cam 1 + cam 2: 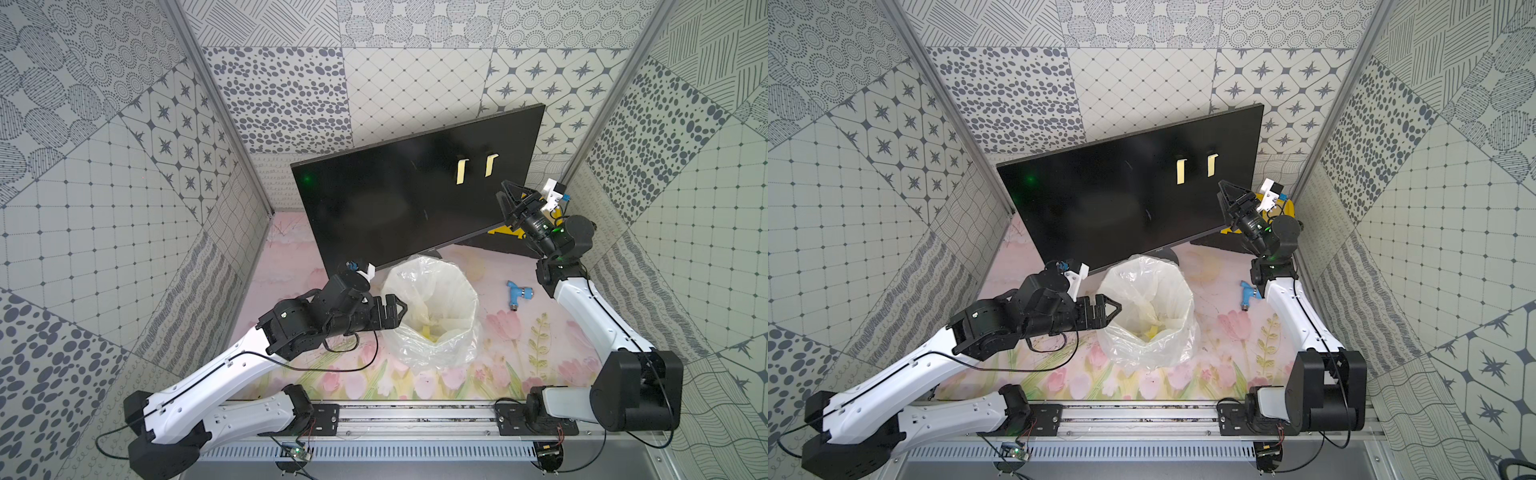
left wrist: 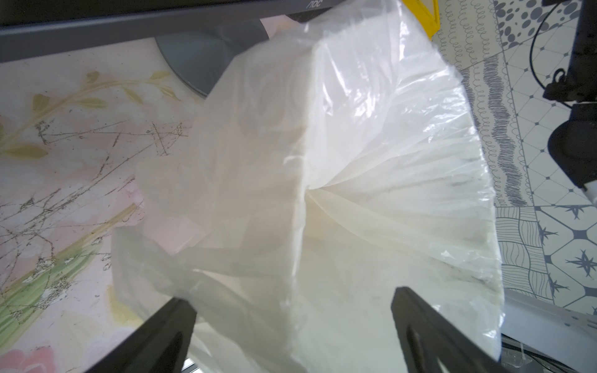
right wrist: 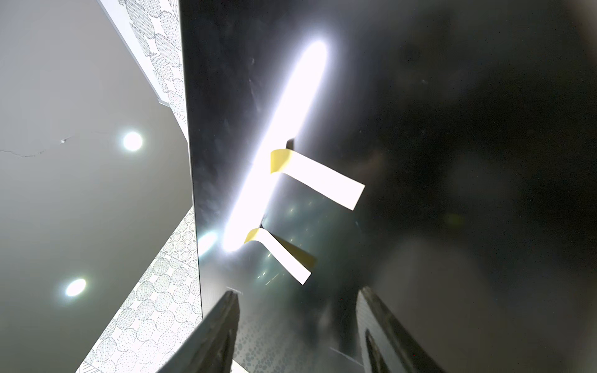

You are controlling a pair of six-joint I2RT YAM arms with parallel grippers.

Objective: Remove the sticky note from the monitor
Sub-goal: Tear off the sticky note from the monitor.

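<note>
**Right gripper poised beneath sticky notes on monitor**

The right gripper (image 3: 297,290) hangs close to the black monitor (image 1: 374,199), its jaws partly spread and empty. The nearer sticky note (image 3: 281,256) sits just ahead of its fingertips, and a second sticky note (image 3: 318,179) lies farther ahead along the glass. Each pale yellow strip seems to be stuck only at its far end. The end towards the gripper appears to stand off the screen, and that loose flap looks like the place to pinch. The paper is likely feather-light and limp, so a gentle squeeze and a peel away from the glass should do, without shoving the monitor. The left gripper (image 2: 290,295) hovers wide open and empty, with the plastic-lined bin (image 1: 467,291) just ahead of it.
</note>
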